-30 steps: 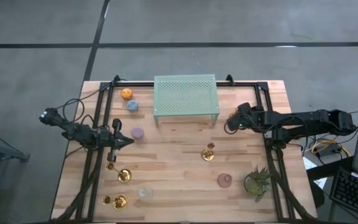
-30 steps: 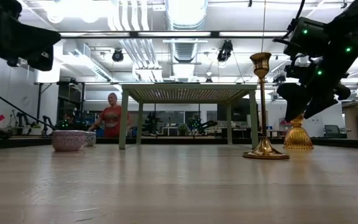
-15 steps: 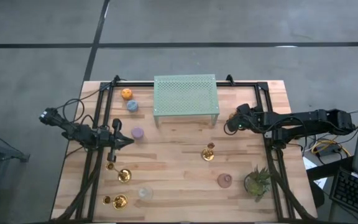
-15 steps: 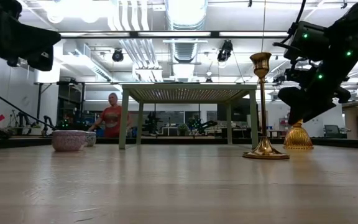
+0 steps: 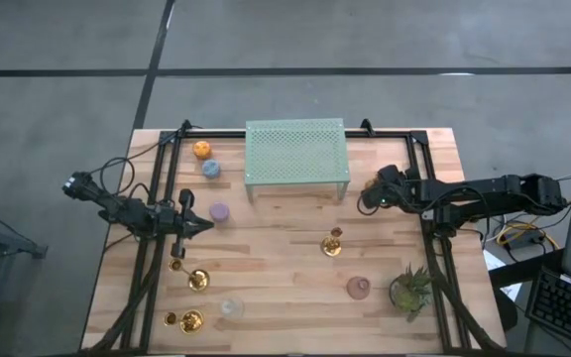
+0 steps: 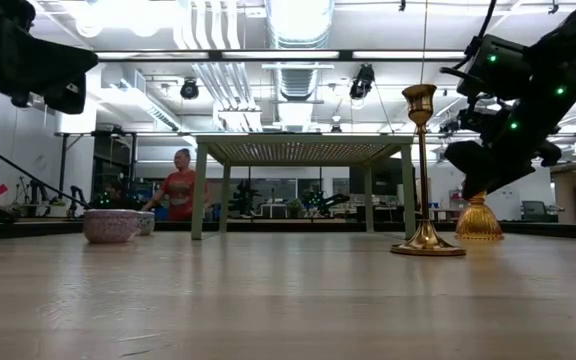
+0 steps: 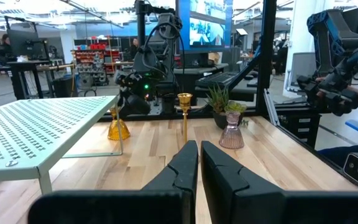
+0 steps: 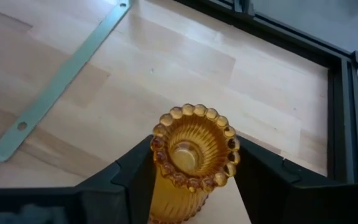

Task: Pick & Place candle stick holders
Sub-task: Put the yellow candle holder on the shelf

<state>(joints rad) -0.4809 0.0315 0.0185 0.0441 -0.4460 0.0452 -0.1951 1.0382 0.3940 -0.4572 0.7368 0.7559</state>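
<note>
Right wrist view, nearest: the right gripper (image 8: pixel 191 180) straddles the amber holder (image 8: pixel 193 157) at lower centre of frame, one dark finger (image 8: pixel 132 171) on each flank of the ribbed body. The fingers are still closing on it, so the holder reads as not yet grasped. It appears to be pressed glass with a beaded rim and a fluted wall: rigid, brittle, likely slick on the ribs. A hold low on the waist, below the flare, seems safer than one on the rim beads, which could chip.

High view: the same holder sits at centre right, just off the right-hand corner of the pale green mesh rack (image 5: pixel 296 150), on the table (image 5: pixel 276 258). The left gripper (image 5: pixel 198 226) waits at centre left, its fingers pressed together on nothing.

Farther holders: gold stemmed holder (image 5: pixel 333 242) right of centre, tall and narrow, probably tippy; best taken by the stem. Pink cup (image 5: pixel 358 288) lower right, beside the potted plant (image 5: pixel 410 288). Purple cup (image 5: pixel 220 211), blue cup (image 5: pixel 210 169) and orange cup (image 5: pixel 201 150) run toward upper left. Clear cup (image 5: pixel 230 308) lies lower left, near more gold holders.

No brand, label or legible writing is visible on any holder.
</note>
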